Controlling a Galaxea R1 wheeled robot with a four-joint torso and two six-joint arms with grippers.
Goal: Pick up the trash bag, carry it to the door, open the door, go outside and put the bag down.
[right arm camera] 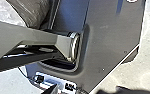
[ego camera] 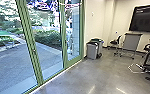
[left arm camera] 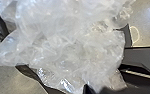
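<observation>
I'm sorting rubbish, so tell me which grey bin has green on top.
The rear bin, partly hidden behind the nearer bin; green shows on its top, none on the nearer one's.

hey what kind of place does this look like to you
Probably a meeting room or lounge in an office building: a large wall-mounted screen, bins along the wall, and green-framed glass doors or windows facing a paved yard.

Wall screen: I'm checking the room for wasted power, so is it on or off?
Off, by its look: the wall screen has a dark face, with no lit picture on it.
</observation>
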